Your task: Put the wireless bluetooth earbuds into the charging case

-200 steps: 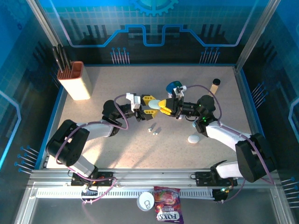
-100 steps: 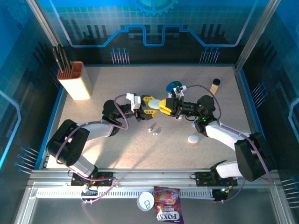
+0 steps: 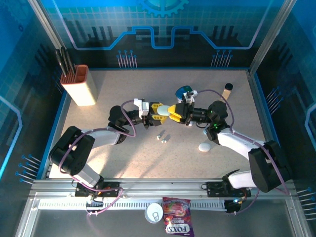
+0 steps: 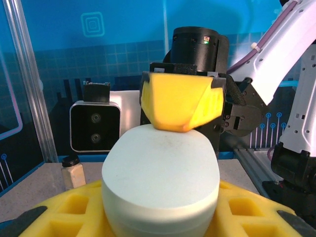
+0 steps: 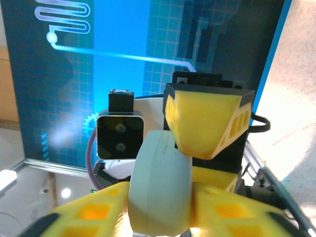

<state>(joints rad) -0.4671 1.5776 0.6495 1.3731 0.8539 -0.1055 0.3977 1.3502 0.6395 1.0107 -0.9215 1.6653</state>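
Far left on the table (image 3: 118, 153): knife block (image 3: 80, 87), upright, dark handles sticking out the top. L arm reaches in from near-left toward table centre. There the left gripper (image 3: 158, 111) meets the right gripper (image 3: 173, 112) nose to nose.

Btw them is the charging case (image 4: 160, 173): pale greenish-white, pebble-shaped, looks closed. In my left wrist view it sits down btw the L's yellow fingers (image 4: 74, 207), w/ yellow foam touching it on both sides. So I read the left as closed in on the case, gap no wider than the case itself. One yellow finger (image 4: 180, 101) of the R gripper rests on the case's far edge.

Right wrist view: case is edge-on btw the R's own fingers (image 5: 94, 212). They flank it close, but I can't tell if they're pressing or just lying loose alongside. The L finger (image 5: 207, 118) touches the case from the other end.

The earbuds (image 3: 163, 140): two tiny white bits on the table just near of the grippers, close together, not in any case.

Further right:
- blue-green round object (image 3: 184, 91), just far of the R wrist
- white case (image 3: 204, 146), flat on the table beside the R forearm, near side
- small bottle (image 3: 227, 90), upright, far right

Past the table's near edge: white round lid (image 3: 154, 213) and a candy bag (image 3: 177, 228).
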